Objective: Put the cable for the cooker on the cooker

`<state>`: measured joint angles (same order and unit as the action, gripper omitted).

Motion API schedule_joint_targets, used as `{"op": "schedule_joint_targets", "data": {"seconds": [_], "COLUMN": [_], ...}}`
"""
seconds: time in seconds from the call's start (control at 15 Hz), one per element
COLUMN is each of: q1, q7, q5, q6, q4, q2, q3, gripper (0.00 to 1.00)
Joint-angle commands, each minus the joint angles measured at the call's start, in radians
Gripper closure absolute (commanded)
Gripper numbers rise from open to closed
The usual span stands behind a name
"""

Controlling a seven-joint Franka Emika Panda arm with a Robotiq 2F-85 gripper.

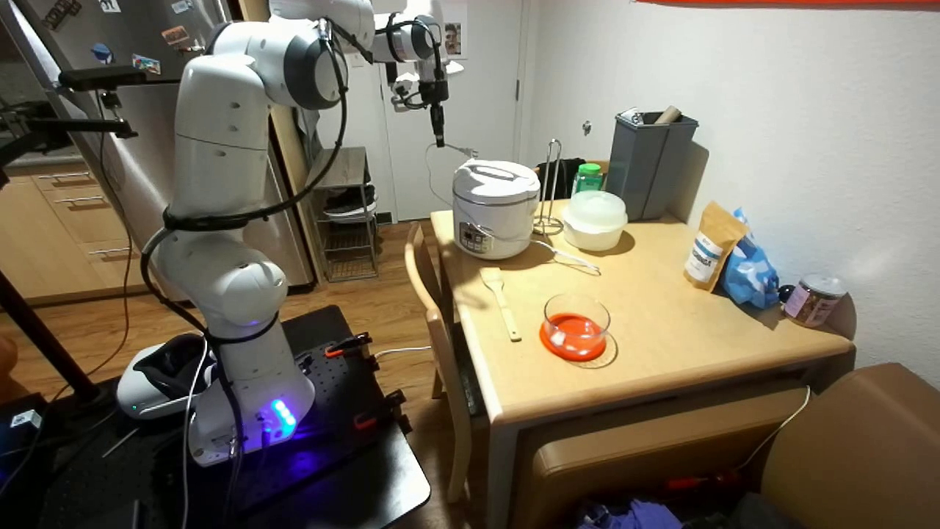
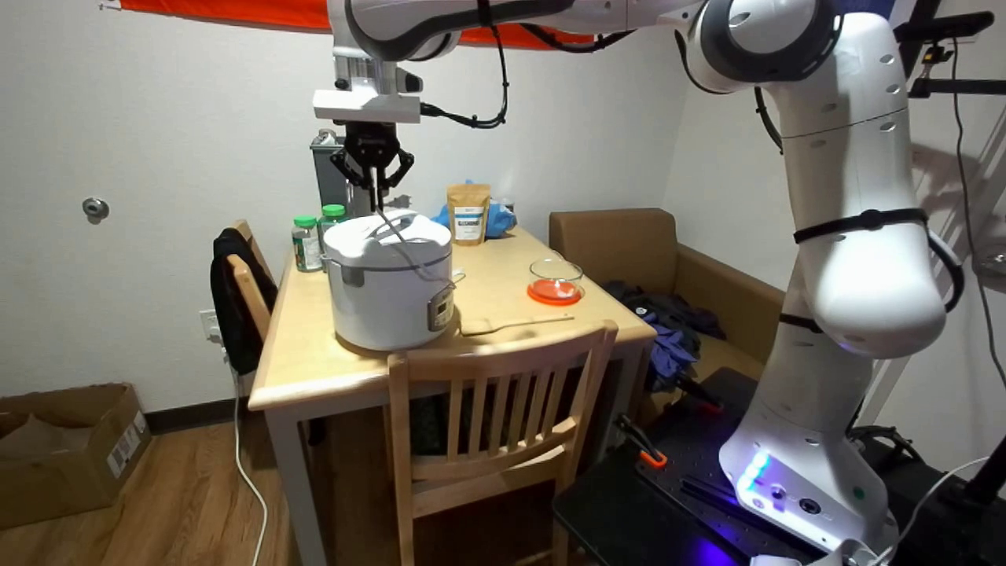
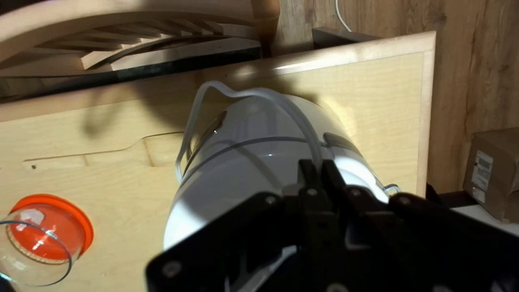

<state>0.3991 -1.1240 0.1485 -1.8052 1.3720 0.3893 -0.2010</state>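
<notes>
You hold the cable (image 3: 263,93) in the gripper (image 2: 377,206), its fingers clamped together on the pale cord, higher than the domed lid of the cooker (image 2: 377,306) — a short end pokes out past the fingertips, and the rest loops down past the cooker's front. That lid is down, hiding the inside from you. Beyond, on the table (image 1: 661,316), the white bowl (image 1: 595,229) is covered, and you cannot tell what it holds. Behind it, the tall grey bin (image 1: 650,173) shows you a brown roll (image 1: 668,114) and something silvery (image 1: 630,115) at its mouth. The glass bowl (image 1: 602,323) sits on a red lid (image 1: 576,354), well apart from the cooker; a white patch (image 1: 558,337) shows in or through the glass. You also see green-lidded jars (image 2: 307,245) near the bin, and a brown pouch (image 1: 705,253), a blue bag (image 1: 749,273) and a labelled jar (image 1: 811,303) along the wall (image 1: 734,110). An open cardboard box (image 2: 63,489) on the floor (image 2: 173,503) has pale stuff (image 2: 43,439) inside. Closer in, a metal stand (image 1: 547,226) rises between cooker and white bowl, and a wooden spatula (image 1: 504,307) lies near the cooker's front. A white strip (image 1: 576,259) lies beside the cooker — whether it belongs to the cable, you cannot tell. A wooden chair (image 2: 507,355) stands with its back at the table's edge.
</notes>
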Motion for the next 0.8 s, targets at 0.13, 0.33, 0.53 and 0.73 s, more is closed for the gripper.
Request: {"op": "schedule_joint_targets", "data": {"seconds": [0.13,0.33,0.53,0.73], "q1": [-0.058,-0.085,-0.114,-0.142], "q7": [0.016,0.063,0.146,0.283], "q5": [-0.110,-0.205,-0.294,-0.396], "q6": [-0.087,-0.208,-0.329,-0.454], "q4": [0.118,0.161,0.205,0.253], "q2": [-0.033,-0.027,-0.024,-0.027], "q3": [-0.003,0.008,0.007,-0.007], "gripper": [0.98,0.98,0.98,0.98]}}
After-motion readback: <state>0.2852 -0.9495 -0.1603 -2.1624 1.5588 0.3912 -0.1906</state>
